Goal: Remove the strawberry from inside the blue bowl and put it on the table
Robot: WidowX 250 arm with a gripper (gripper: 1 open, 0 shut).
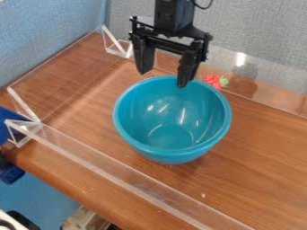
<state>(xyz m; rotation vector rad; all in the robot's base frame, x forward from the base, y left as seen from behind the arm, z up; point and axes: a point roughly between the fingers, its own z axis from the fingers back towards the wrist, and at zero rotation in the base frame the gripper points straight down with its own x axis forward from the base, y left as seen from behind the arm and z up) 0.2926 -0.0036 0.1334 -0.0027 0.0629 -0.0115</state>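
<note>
While jaws gape, one gripper (163,65), one blue bowl (171,119), one strawberry (216,81)

Table (84,85): bowl (171,118), strawberry (214,81).

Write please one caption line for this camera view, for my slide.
Open tool hovers above the far rim of the blue bowl; the strawberry lies on the table behind it.
</note>
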